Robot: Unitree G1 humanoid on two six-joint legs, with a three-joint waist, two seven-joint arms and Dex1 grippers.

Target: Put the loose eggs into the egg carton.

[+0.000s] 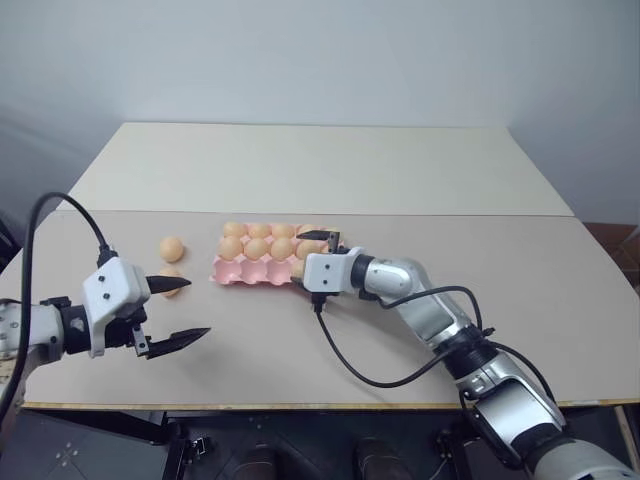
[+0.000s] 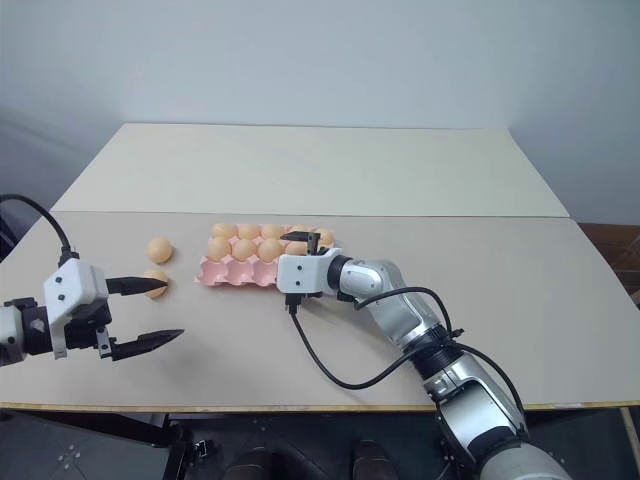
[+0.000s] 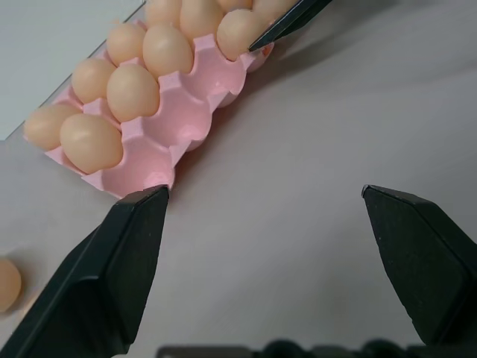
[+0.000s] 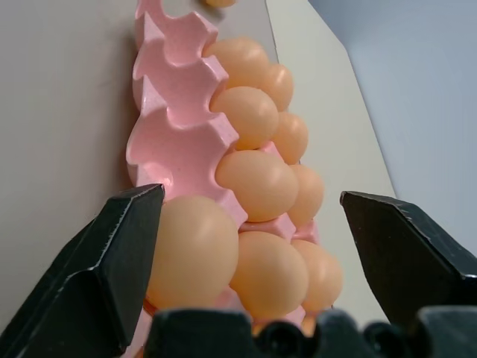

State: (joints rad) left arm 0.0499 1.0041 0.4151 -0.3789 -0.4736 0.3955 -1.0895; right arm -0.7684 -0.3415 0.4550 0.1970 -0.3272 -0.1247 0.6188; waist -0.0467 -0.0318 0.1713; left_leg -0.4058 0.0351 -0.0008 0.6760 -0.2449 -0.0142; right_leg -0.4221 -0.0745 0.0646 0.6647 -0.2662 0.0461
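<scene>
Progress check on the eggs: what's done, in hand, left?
Done: the egg carton has its back and middle rows filled, plus two eggs in the near row. In hand: nothing; the right gripper is open around a near-row egg, the left gripper open and empty. Left: two loose eggs on the table, three near-row cups vacant.

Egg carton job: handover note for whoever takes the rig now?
Right end effector: open, at the egg carton's right end, an egg seated in a near-row cup between its fingers, apparently just placed.
Left end effector: open, holding nothing, hovering left of the carton.
Done: back and middle rows look full, plus two near-row eggs.
Left: remaining near-row cups empty; two loose eggs on the table left of the carton.
</scene>
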